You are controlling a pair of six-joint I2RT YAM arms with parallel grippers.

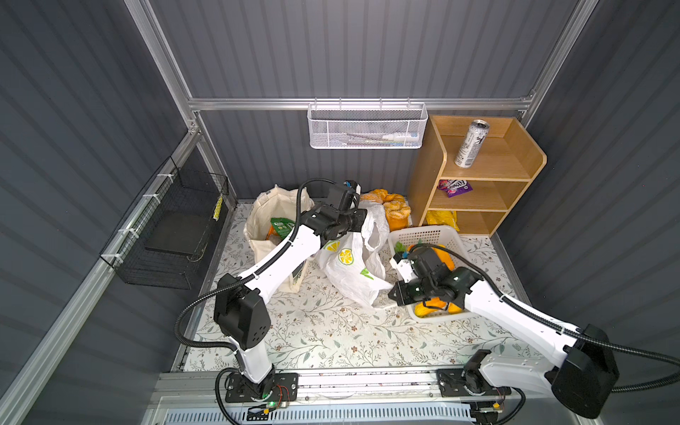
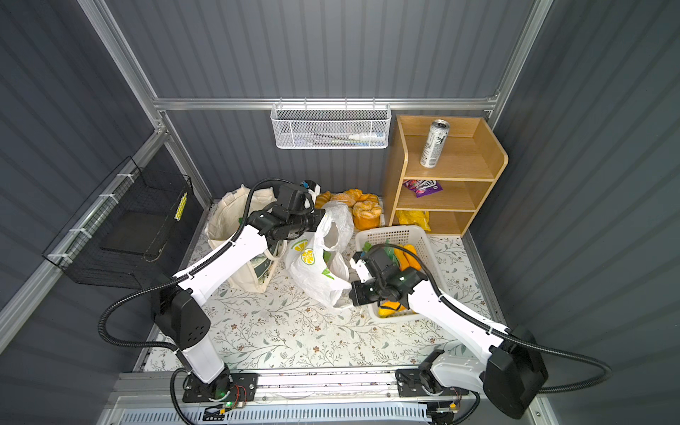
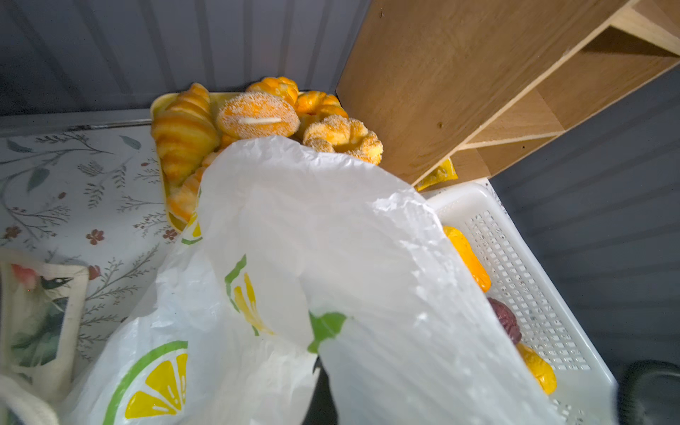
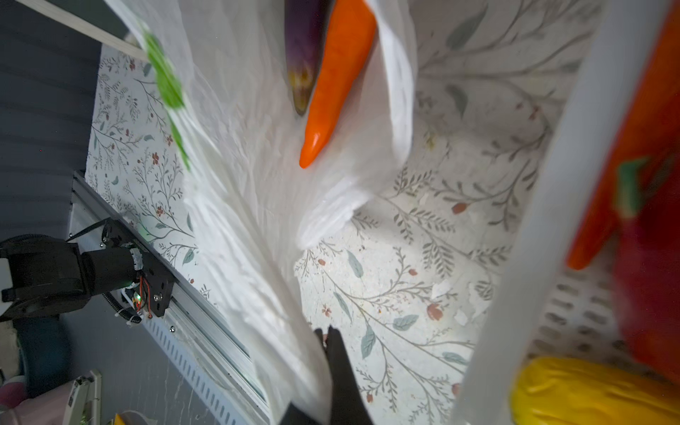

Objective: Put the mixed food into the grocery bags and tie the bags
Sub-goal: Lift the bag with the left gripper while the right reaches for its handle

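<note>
The lemon-print plastic bag (image 1: 353, 265) (image 2: 316, 268) stands in the middle of the mat with its mouth stretched between both arms. My left gripper (image 1: 362, 220) (image 3: 322, 362) is shut on the bag's far upper edge, and film (image 3: 331, 239) hides most of the jaws. My right gripper (image 1: 392, 294) (image 4: 325, 331) is shut on its near edge by the basket. A purple eggplant (image 4: 305, 51) and an orange carrot (image 4: 338, 73) lie inside the bag. The cream canvas tote (image 1: 265, 220) (image 2: 224, 220) stands left, holding a green packet (image 1: 281, 226). The silver drink can (image 1: 472, 143) stands on the top shelf.
A wooden shelf unit (image 1: 530, 162) at the back right holds a purple packet (image 1: 454, 187) and a yellow packet (image 1: 441, 220). The white perforated basket (image 1: 438, 235) with toy food sits under my right arm. Bread rolls (image 1: 390, 208) lie on a tray behind the bag.
</note>
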